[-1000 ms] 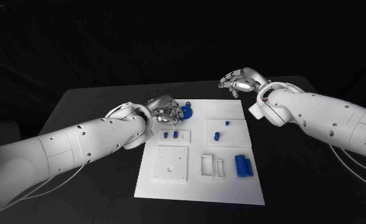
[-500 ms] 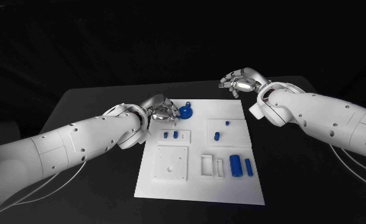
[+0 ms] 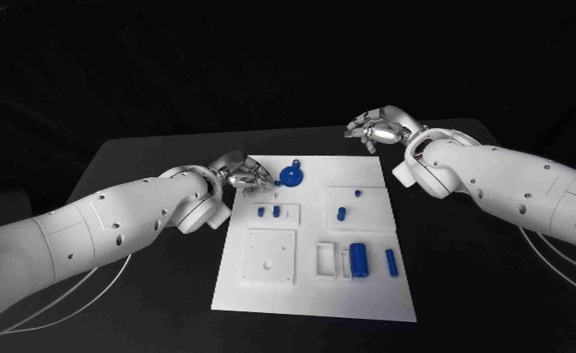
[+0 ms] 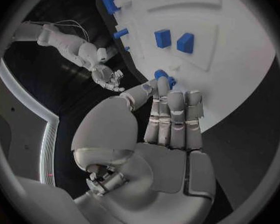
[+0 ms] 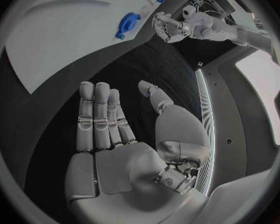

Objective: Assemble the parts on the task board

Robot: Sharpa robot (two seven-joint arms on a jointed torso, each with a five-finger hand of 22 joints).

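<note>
A: Table (image 3: 144, 161)?
B: Matte black, flat. White task board (image 3: 315, 286) in the middle, smooth rectangular plate with raised square and slotted white fixtures.

A: Left hand (image 3: 246, 173)?
B: Silver, metallic, at the board's far left corner. Holds nothing; in the left wrist view the fingers (image 4: 174, 119) lie straight and side by side, thumb tip close to the forefinger. Fingertips are over the board's edge; contact can't be confirmed.

A: Right hand (image 3: 379, 128)?
B: Beyond the board's far right corner, over bare table. Empty, fingers extended in the right wrist view, thumb spread. Well apart from all parts.

A: Parts?
B: All blue, smooth plastic. Round disc part with a stub (image 3: 292, 176) lies on the board just beside the left hand's fingertips. Stubby cylinder (image 3: 358, 258) and thin peg (image 3: 391, 262) lie near the board's right near corner. Two small blocks (image 3: 268, 212) stand in the fixture near the left hand.
</note>
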